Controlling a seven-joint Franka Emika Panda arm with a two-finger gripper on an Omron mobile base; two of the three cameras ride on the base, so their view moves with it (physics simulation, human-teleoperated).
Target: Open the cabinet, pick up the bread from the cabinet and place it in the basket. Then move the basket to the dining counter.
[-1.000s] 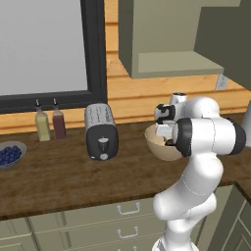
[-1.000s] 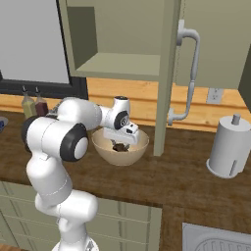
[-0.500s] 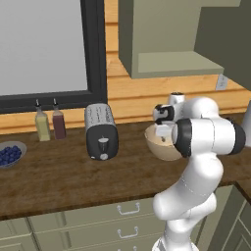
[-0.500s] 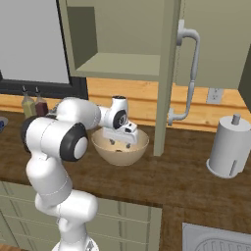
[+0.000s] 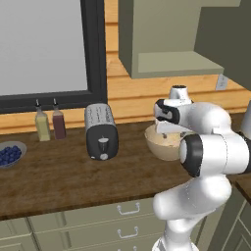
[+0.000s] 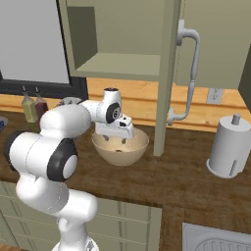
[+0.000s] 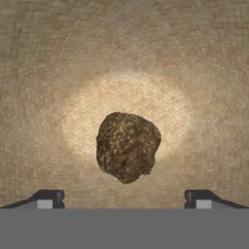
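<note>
The bread (image 7: 127, 146), a small dark-brown lump, lies free on the woven bottom of the tan basket (image 7: 53, 63). The basket (image 5: 161, 146) (image 6: 120, 151) stands on the wooden worktop, below the olive-green cabinet (image 6: 122, 59). The cabinet's door (image 6: 169, 73) is swung open, its silver bar handle (image 6: 192, 73) facing right. My gripper (image 7: 124, 197) (image 6: 119, 141) (image 5: 167, 133) hangs straight above the basket's middle, pointing down. It is open, with its fingertips (image 7: 48, 197) wide on either side of the bread and not touching it. The dining counter is out of view.
A silver toaster (image 5: 100, 130) stands left of the basket, with two bottles (image 5: 49, 125) and a grey bowl of blueberries (image 5: 10, 154) farther left. A paper towel roll (image 6: 229, 147) stands at the right, and a sink (image 6: 220, 240) shows at the lower right.
The jaws have spread from around the bread, which now lies loose in the basket. The hand has lifted a little above it.
</note>
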